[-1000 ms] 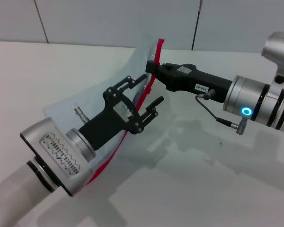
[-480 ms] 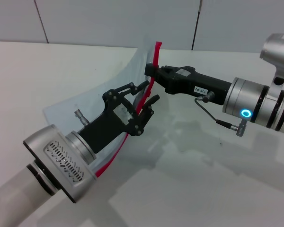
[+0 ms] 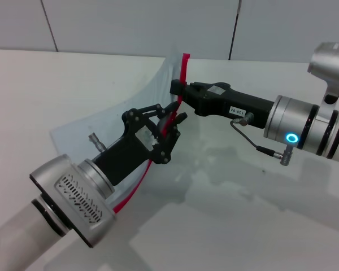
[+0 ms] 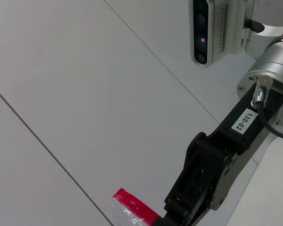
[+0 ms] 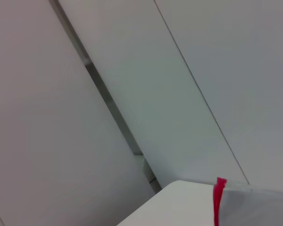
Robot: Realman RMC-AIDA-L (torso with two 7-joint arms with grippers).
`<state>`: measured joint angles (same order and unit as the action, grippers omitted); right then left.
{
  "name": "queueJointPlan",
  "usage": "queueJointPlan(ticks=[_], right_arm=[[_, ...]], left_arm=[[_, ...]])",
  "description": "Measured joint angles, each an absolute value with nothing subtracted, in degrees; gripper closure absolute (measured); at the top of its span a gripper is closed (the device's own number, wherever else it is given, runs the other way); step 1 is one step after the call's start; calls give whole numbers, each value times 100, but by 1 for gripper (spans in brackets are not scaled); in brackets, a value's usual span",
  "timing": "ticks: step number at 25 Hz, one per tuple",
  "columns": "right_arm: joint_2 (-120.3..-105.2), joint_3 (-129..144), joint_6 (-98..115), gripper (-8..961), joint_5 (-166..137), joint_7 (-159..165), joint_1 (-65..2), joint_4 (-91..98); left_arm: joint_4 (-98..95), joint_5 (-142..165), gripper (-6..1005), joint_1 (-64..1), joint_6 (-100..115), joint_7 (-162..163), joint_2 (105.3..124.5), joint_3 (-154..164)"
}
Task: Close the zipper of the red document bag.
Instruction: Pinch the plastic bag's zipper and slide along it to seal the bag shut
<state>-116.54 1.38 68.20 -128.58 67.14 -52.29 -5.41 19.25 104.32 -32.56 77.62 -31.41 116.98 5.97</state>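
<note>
The red document bag [image 3: 116, 127], a pale-blue translucent pouch, is held up off the white table and curves upward. Its zipper [image 3: 185, 68] is a red strip along the right edge, running from low at the left to the raised top end. My right gripper [image 3: 177, 90] is shut on that edge near the top. Just below it, my left gripper [image 3: 173, 119] is closing its black fingers around the zipper strip. The left wrist view shows the right gripper [image 4: 198, 193] and the zipper's red end [image 4: 134, 207]. That red end [image 5: 220, 195] also shows in the right wrist view.
The white table [image 3: 243, 226] spreads under both arms, with a panelled wall [image 3: 135, 25] behind it. The right arm's silver wrist [image 3: 305, 127] with a blue light reaches in from the right. A cable [image 3: 254, 141] hangs beneath it.
My left gripper's fingers, open a second ago, are coming together on the zipper strip. The right gripper has pulled the bag's top end a little straighter and to the left.
</note>
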Motion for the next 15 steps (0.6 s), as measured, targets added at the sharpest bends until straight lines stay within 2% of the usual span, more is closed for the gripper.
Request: queueJointPlan(ticks=[15], right_arm=[[-11654, 187, 6894, 847, -12860, 6714, -5218, -535]], left_arm=[[1977, 10381, 911, -3221, 7767, -3122, 11699, 586]])
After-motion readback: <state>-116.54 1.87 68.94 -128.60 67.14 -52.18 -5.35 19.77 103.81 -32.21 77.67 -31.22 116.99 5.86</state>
